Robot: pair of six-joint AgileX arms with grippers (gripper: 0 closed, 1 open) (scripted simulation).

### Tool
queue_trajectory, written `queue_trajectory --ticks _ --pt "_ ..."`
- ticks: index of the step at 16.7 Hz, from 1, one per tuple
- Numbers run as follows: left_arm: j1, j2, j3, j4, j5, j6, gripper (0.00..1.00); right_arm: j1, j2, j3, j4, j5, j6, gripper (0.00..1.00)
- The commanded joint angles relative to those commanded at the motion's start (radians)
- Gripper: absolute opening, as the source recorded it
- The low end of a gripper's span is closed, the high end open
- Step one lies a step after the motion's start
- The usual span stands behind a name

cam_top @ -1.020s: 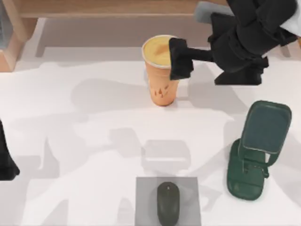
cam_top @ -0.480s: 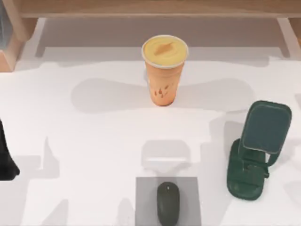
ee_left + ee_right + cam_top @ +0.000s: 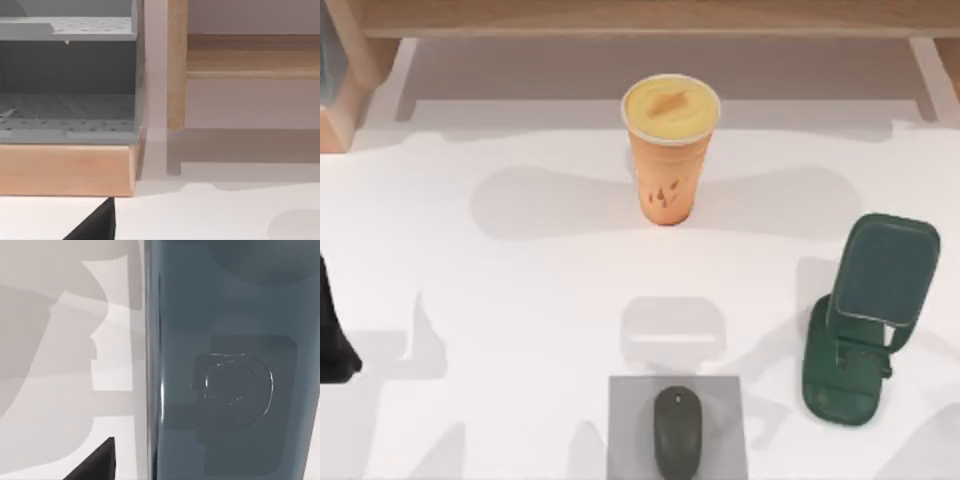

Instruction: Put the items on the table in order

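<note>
1. Top view: the white table [image 3: 520,300] carried the cup [image 3: 670,150] upright at about 12 o'clock from the table's centre, its yellow lid [image 3: 671,107] facing the camera.
2. Top view: the mouse [image 3: 677,432] lay at about 6 o'clock, resting on a flat grey pad [image 3: 630,430] at the near edge, with its long axis running from 12 to 6 o'clock.
3. Top view: a dark green stand [image 3: 865,320] stood at about 4 o'clock, well apart from both cup and mouse; its tilted plate pointed towards 1 o'clock and its rounded base towards 7 o'clock.
4. Top view: a light wooden shelf [image 3: 640,18] ran along the far edge, behind the cup, with one post [image 3: 345,75] at about 10 o'clock.
5. Top view: a dark part of the left arm [image 3: 332,335] sat at the 9 o'clock edge of the table; whether the left gripper was spread or closed could not be told.
6. Left wrist view: the camera faced the shelf post [image 3: 176,65], a wooden-edged grey rack [image 3: 67,85] and a strip of table [image 3: 225,210]; a dark corner of the arm's own hardware [image 3: 97,225] showed at the edge.
7. Right wrist view: the phone [image 3: 230,360], a blue-grey slab with a faint rounded emblem [image 3: 237,385], stood very close to the camera, with shadowed table [image 3: 65,390] beside it. Whether the right gripper was spread or closed, or had hold of the phone, could not be told.
</note>
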Motion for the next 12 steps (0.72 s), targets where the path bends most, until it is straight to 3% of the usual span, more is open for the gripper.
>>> queue_trajectory --ticks 6,12 --pt "0.000 0.000 0.000 0.000 0.000 0.000 1.00 0.004 0.006 -0.010 0.019 0.000 0.003 1.00" --pt "0.000 0.000 0.000 0.000 0.000 0.000 1.00 0.007 0.104 -0.122 0.233 0.001 0.009 1.00"
